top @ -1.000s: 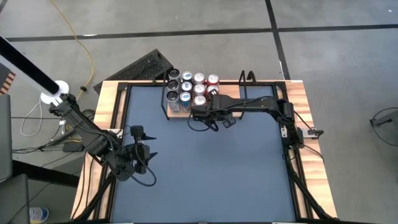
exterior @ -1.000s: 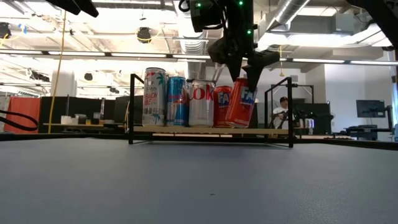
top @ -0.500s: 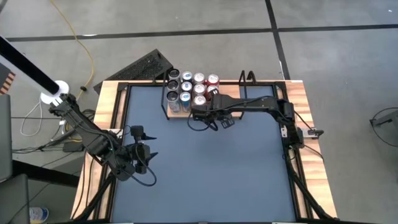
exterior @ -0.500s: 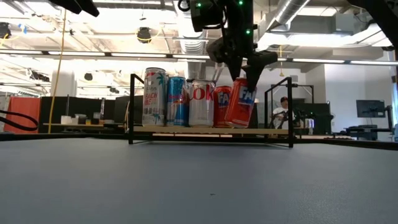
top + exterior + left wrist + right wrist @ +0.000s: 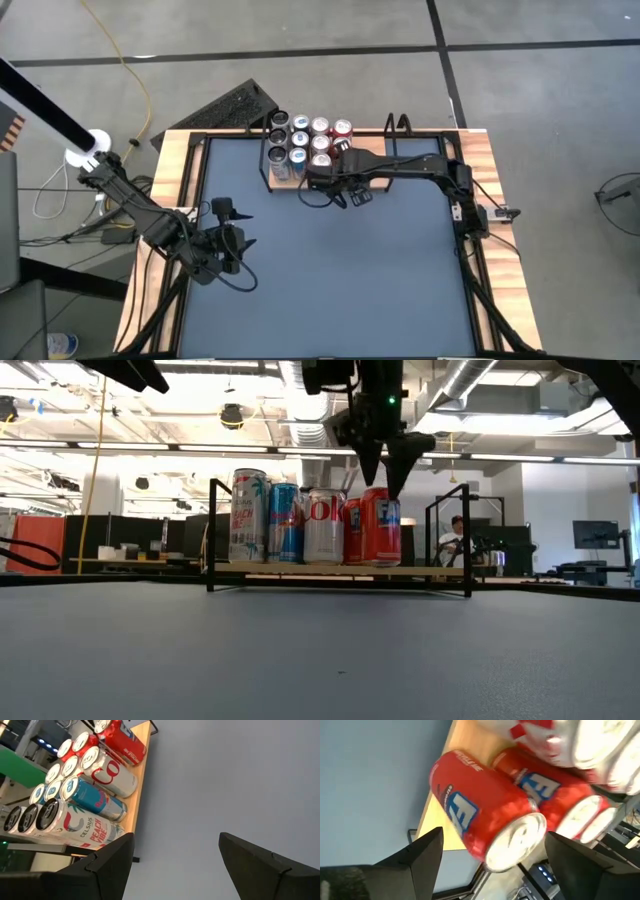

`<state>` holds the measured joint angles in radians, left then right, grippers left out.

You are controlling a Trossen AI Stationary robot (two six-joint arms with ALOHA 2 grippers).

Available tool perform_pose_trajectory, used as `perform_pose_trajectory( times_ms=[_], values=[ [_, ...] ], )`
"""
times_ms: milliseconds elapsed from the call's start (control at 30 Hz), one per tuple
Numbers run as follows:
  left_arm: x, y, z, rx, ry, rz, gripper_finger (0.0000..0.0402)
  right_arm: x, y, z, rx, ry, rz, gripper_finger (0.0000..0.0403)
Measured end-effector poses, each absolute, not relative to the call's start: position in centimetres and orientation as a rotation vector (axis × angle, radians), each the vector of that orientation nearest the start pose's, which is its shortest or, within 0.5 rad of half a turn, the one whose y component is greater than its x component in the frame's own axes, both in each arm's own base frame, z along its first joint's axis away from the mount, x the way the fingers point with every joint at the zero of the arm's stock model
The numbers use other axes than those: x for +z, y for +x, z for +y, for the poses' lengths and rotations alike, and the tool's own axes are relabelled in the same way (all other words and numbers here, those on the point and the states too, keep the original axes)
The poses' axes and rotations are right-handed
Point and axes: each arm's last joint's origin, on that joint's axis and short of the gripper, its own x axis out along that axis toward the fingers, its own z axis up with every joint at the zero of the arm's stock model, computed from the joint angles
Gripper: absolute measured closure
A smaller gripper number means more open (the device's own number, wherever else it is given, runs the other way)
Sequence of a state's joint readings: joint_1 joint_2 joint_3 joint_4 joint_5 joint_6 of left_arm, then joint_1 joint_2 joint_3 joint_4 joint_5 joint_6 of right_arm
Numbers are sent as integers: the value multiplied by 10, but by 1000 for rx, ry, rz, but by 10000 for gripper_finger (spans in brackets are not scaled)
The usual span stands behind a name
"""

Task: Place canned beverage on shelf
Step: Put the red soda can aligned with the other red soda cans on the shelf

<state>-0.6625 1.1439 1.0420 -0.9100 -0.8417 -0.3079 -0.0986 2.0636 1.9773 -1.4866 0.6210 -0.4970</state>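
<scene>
The shelf (image 5: pixel 340 570), a light-wood board with black rod uprights, stands at the table's far edge, about midway along it, and carries several cans. A red canned beverage (image 5: pixel 381 528) stands upright on the board's near right part, also seen in the right wrist view as the nearest red can (image 5: pixel 470 815). My right gripper (image 5: pixel 384 478) is open and hangs right above it, pointing steeply down, one finger on either side of the can's top, with gaps showing. My left gripper (image 5: pixel 235 243) hovers open with nothing between its fingers over the table's near left part.
Other cans fill the shelf: a white Celsius can (image 5: pixel 75 827), a blue one (image 5: pixel 97 800), a Coke can (image 5: pixel 112 772) and more red ones behind. A black wire frame forms the shelf's right end. The blue-grey tabletop (image 5: pixel 340 270) lies bare in the middle and near part.
The red can, which leaned with its top toward the table's right under my right gripper, now stands upright on the shelf board. My right gripper has rolled a little and shifted slightly toward the table's left above it.
</scene>
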Motion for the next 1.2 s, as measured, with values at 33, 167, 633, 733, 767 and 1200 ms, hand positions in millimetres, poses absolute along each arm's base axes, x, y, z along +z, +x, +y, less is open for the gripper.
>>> perform_pose_trajectory(
  times_ms=[33, 167, 633, 733, 767, 1200],
  values=[
    [305, 176, -110, 273, 400, 697, 121, 286, 391, -56, -176, -789, 1670, 75],
    [305, 177, -109, 274, 399, 697, 121, 295, 393, -58, -213, -805, 1642, 76],
    [305, 177, -110, 268, 415, 701, 121, 366, 345, -46, -538, -319, 1371, 83],
    [305, 177, -110, 268, 415, 701, 121, 360, 318, -44, -652, -241, 1363, 108],
    [304, 177, -110, 265, 416, 703, 121, 354, 311, -41, -674, -235, 1343, 119],
    [305, 177, -109, 286, 443, 690, 121, 245, 294, -16, -711, -46, 849, 381]
  ],
)
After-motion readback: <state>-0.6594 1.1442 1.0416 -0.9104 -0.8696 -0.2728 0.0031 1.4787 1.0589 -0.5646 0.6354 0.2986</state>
